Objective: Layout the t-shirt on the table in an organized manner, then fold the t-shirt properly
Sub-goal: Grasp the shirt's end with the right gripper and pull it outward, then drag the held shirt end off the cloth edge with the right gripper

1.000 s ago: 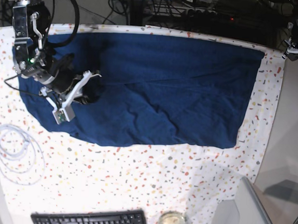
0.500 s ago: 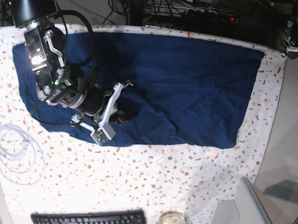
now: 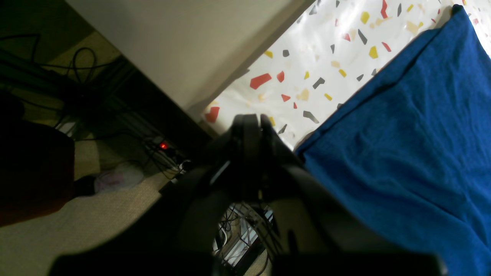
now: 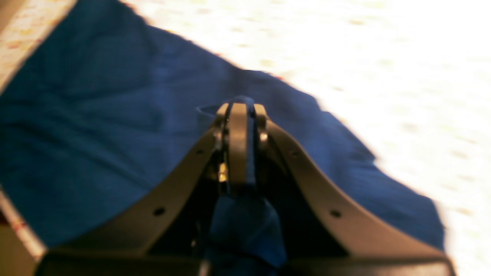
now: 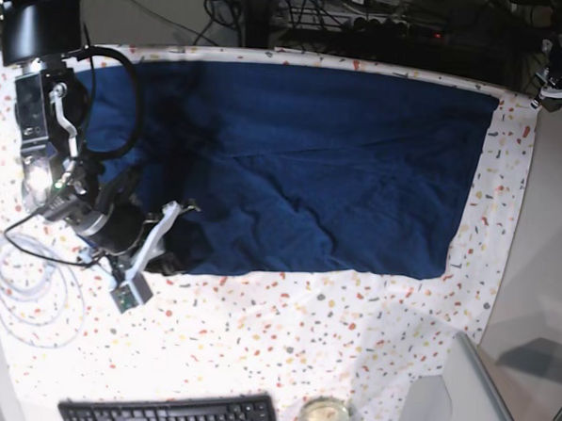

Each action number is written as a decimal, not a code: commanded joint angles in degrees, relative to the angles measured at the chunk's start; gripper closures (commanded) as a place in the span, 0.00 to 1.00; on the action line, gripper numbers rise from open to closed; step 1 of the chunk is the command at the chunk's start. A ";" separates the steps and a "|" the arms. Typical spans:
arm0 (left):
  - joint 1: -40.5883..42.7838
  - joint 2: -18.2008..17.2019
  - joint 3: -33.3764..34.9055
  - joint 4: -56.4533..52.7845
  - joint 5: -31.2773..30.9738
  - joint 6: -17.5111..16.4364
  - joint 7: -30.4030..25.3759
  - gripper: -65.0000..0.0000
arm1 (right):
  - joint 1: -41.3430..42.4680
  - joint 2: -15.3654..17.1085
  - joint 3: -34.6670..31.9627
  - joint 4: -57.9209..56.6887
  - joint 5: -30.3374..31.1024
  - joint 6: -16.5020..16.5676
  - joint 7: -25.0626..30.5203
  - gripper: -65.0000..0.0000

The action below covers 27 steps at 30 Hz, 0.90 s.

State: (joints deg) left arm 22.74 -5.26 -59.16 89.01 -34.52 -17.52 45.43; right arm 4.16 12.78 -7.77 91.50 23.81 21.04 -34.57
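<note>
T-shirt (image 5: 302, 164) lies spread wide across the far half of the surface (image 5: 283, 343), far edge along the surface's back rim, one side edge squared off near the base view's right, still wrinkly through the middle. The other end is bunched where my right tool (image 5: 171, 238) sits at the near hem; in the right wrist view its jaws are together with a strip of navy fabric (image 4: 245, 226) pinched between them and trailing back toward the wrist, so I read it as clamped on the t-shirt. Left tool (image 3: 251, 124) hangs off the far corner, past the surface's edge, jaws together on nothing, just beside the shirt's corner but not touching it as far as I can tell. Risks as I judge them: the pinch is narrow, so a sideways pull could slip the cloth out or drag only one layer and leave a diagonal fold. Pulling with nothing pinning the far side could slide the whole shirt toward the near edge and undo the squared side. The white cable loop (image 5: 32, 282) lies near the right arm's wrist; a low sweep could snag it.
</note>
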 commanded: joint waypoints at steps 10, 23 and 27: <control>0.07 -0.85 -0.32 1.23 -0.51 -0.11 -1.08 1.00 | 1.77 4.76 11.33 0.94 0.76 0.37 1.64 1.00; 0.25 -0.94 -0.32 1.32 -0.51 -0.11 -1.08 1.00 | 2.56 7.05 19.42 0.94 0.76 0.46 2.00 1.00; 0.25 -0.94 -0.32 1.32 -0.42 -0.11 -1.08 1.00 | 3.70 7.40 19.42 1.02 0.76 0.46 2.08 1.00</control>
State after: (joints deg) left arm 22.72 -5.28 -59.16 89.19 -34.50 -17.52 45.45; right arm 6.35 19.07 11.25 91.48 23.86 21.43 -34.50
